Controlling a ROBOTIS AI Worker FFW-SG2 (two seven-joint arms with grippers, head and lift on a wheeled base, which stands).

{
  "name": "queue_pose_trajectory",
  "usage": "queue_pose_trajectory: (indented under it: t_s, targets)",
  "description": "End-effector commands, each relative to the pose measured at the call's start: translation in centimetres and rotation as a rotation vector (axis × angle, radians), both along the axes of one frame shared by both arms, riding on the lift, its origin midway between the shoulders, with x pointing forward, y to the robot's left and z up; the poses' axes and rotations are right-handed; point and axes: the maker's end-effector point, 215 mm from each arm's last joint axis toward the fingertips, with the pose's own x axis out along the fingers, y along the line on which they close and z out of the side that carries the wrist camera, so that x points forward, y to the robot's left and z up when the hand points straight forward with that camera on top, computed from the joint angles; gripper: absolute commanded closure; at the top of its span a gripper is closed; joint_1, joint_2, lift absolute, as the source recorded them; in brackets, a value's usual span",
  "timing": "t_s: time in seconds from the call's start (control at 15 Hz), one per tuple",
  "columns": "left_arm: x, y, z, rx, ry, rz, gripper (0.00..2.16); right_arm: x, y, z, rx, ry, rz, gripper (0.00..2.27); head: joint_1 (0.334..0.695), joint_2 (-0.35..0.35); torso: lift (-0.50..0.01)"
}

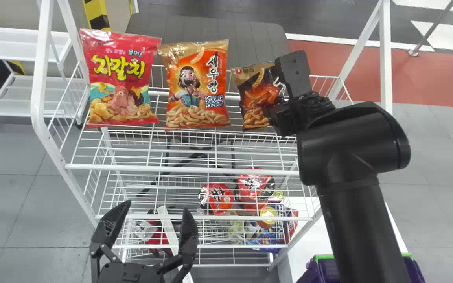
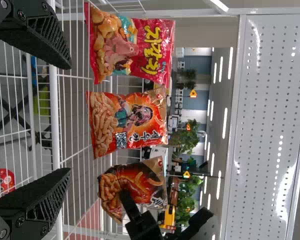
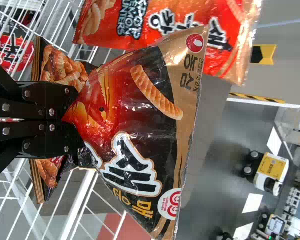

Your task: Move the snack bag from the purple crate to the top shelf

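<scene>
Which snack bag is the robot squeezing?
The dark snack bag at the right end, pinched by the right hand. No hand holds the red bag or the bright orange bag.

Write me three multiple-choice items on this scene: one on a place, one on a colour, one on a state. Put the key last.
1. Where is the orange bag?
A. In the purple crate
B. Between the red bag and the dark bag
C. On the floor

2. What colour is the top shelf?
A. White
B. Green
C. Black

3. How is the right gripper?
A. Wide open
B. Shut on the red bag
C. Shut on the dark bag

Key:
1. B: it has one of them on each side.
2. A: its wires and frame are white.
3. C: its fingers pinch that bag's crumpled front.
</scene>
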Motion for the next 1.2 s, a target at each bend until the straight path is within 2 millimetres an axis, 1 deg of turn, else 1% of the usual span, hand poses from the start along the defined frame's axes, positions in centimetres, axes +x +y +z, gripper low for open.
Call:
queue_pose_trajectory:
  t_s: [0.0, 0.4, 0.6, 0.67, 0.8, 0.93, 1.0, 1.13]
  targets:
    - [-0.1, 0.1, 0.0, -0.001, -0.001, 0.004, 0.08, 0.3, 0.7, -0.3, 0.006, -0.013, 0.008, 1.90, 0.695, -0.131, 0.008]
    - [-0.3, -0.1, 0.1, -0.005, -0.012, 0.004, 0.08, 0.9, 1.2, -0.2, -0.011, -0.059, -0.008, 1.89, 0.695, -0.119, 0.008]
    - [-0.3, 0.0, 0.2, -0.006, -0.016, 0.007, 0.08, 1.0, 0.9, -1.1, -0.015, -0.069, -0.039, 1.90, 0.695, -0.119, 0.008]
    - [-0.3, 0.0, 0.2, -0.006, -0.016, 0.007, 0.08, 1.2, 1.0, -1.2, -0.019, -0.082, -0.047, 1.89, 0.695, -0.119, 0.008]
    - [-0.3, 0.0, 0.1, -0.005, -0.015, 0.008, 0.08, 0.8, 1.4, -2.1, -0.016, -0.068, -0.049, 1.88, 0.695, -0.121, 0.008]
    - [-0.4, 0.1, 0.1, -0.007, -0.017, 0.008, 0.08, 0.7, 1.7, -2.4, -0.029, -0.082, -0.054, 1.87, 0.695, -0.116, 0.008]
    - [-0.4, 0.1, 0.1, -0.007, -0.017, 0.008, 0.08, 0.7, 2.1, -2.4, -0.026, -0.093, -0.048, 1.87, 0.695, -0.114, 0.008]
    - [-0.3, 0.1, 0.0, -0.007, -0.016, 0.010, 0.08, 0.8, 2.2, -2.5, -0.035, -0.115, -0.052, 1.87, 0.695, -0.110, 0.008]
